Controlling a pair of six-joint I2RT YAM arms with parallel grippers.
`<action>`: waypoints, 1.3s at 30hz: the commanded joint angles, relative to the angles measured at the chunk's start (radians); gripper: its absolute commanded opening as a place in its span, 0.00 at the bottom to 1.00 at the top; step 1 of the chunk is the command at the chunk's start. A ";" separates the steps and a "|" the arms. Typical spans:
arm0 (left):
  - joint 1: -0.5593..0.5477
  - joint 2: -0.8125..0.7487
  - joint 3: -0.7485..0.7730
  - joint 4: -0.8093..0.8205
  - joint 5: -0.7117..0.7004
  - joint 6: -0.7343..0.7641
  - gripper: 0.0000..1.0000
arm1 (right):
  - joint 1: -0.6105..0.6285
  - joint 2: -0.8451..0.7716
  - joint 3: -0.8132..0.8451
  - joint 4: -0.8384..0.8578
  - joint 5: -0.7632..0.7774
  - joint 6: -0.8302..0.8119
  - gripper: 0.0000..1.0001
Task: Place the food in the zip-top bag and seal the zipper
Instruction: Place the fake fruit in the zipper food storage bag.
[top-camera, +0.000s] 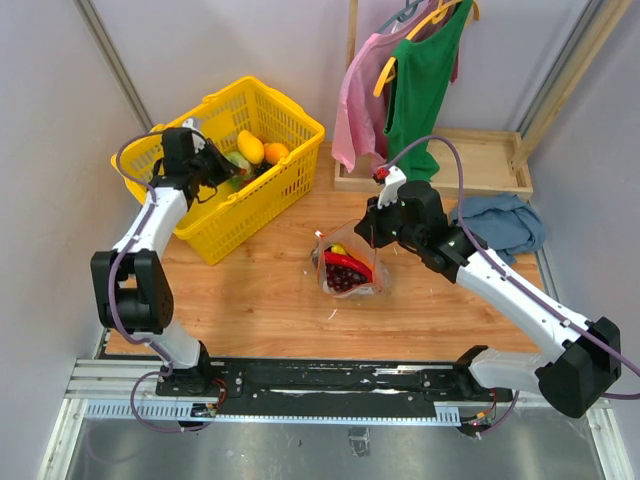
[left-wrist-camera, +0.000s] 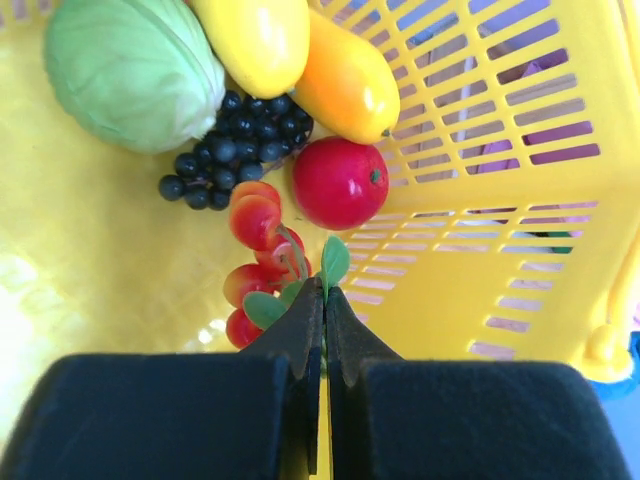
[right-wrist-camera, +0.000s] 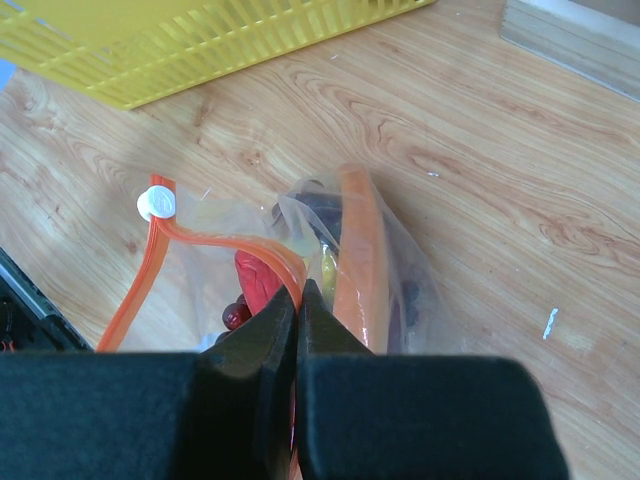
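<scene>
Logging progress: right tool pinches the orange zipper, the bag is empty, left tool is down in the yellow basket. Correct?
Not empty: the right wrist view shows the zip-top bag holding a long orange piece and red pieces. The rest is right: right tool on the zipper, left tool in the yellow basket.

Yellow basket (top-camera: 245, 215) at left, pink shirt (top-camera: 358, 100) and green shirt (top-camera: 425, 90) hanging, blue cloth (top-camera: 503, 222) right.

Robot lab cell: plain partition walls (top-camera: 200, 50), aluminium mounting rail (top-camera: 300, 408), hung shirts (top-camera: 420, 90).
</scene>
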 joint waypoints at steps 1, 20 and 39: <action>-0.005 -0.115 0.092 -0.108 -0.099 0.095 0.00 | -0.017 -0.027 0.033 0.004 -0.001 -0.005 0.01; -0.128 -0.382 0.255 -0.289 0.007 0.197 0.00 | 0.006 -0.034 0.045 -0.007 0.015 0.003 0.01; -0.606 -0.558 -0.003 -0.185 0.011 -0.007 0.00 | 0.012 -0.047 0.038 0.019 0.042 0.056 0.01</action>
